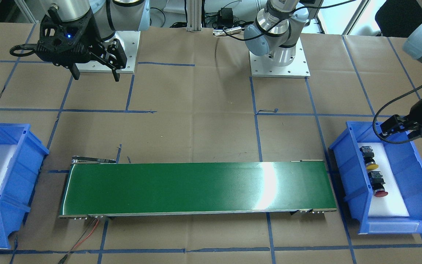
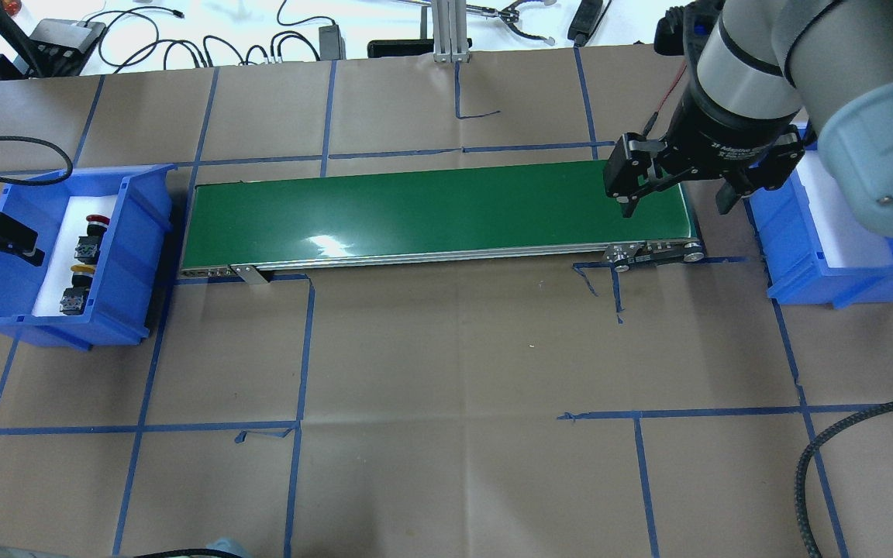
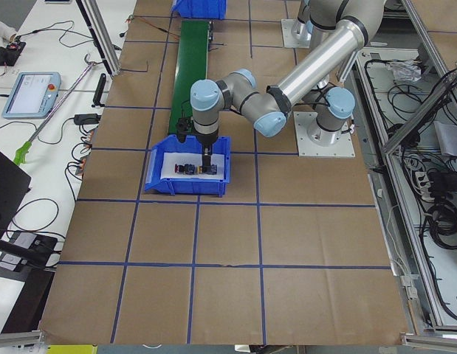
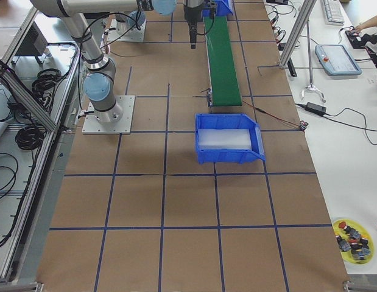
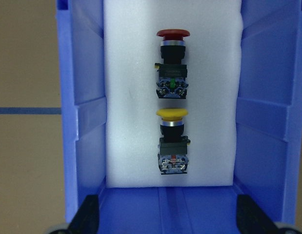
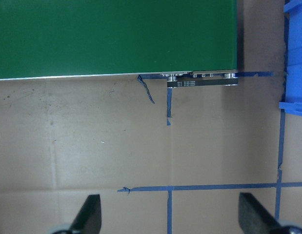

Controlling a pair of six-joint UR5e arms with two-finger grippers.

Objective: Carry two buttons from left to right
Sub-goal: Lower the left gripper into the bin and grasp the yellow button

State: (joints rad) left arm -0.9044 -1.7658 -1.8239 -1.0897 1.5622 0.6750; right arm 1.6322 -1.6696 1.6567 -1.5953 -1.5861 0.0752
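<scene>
Both buttons are in the left blue bin (image 2: 136,232), lying on their sides on its white foam pad (image 5: 126,97). The red-capped button (image 5: 172,63) is farther from the robot, with the yellow-capped button (image 5: 172,141) just beside it in one line, caps pointing the same way. The left tool (image 5: 170,217) hangs over that bin, fingers spread wide, gripping nothing. The right tool (image 2: 677,203) is up above the desk (image 2: 446,349) by the right end of the green conveyor belt (image 2: 431,209), jaws apart and empty. The right blue bin (image 2: 795,256) stands just past that end.
</scene>
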